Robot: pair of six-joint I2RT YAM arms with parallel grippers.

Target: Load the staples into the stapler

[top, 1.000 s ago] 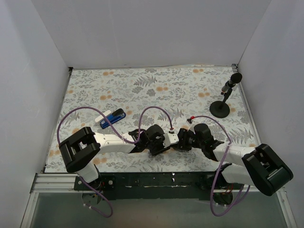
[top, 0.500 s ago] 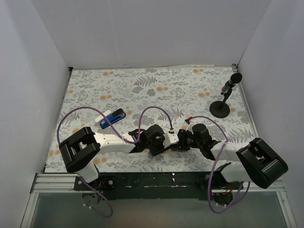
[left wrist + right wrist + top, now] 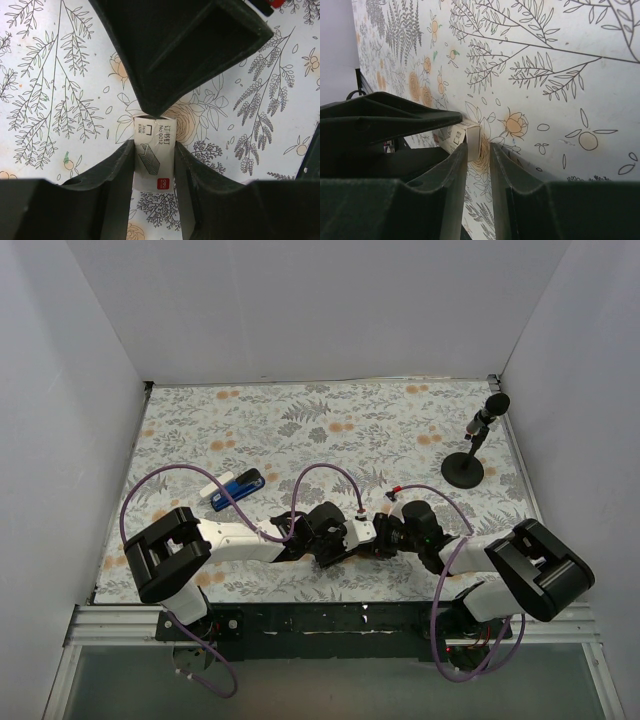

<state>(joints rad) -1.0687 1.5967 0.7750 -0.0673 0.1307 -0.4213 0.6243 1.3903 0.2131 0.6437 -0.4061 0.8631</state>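
A small white box of staples point(image 3: 154, 152), printed with a staple drawing and a red logo, is pinched between the fingers of my left gripper point(image 3: 154, 150) just above the floral table. My right gripper point(image 3: 479, 147) faces it head-on. The box's end point(image 3: 471, 136) rests against the tip of the right gripper's left finger, with a gap to the other finger. In the top view the two grippers, left point(image 3: 362, 536) and right point(image 3: 386, 536), meet at the near middle. The blue stapler point(image 3: 240, 485) lies far to the left, a pale strip at its left end.
A black microphone stand point(image 3: 465, 468) stands at the far right of the floral cloth point(image 3: 330, 430). Purple cables point(image 3: 330, 475) arch over both arms. White walls close in the left, back and right sides.
My right arm has swung left towards the left gripper and its jaws have narrowed around the box's end. The left gripper and the box have not moved.
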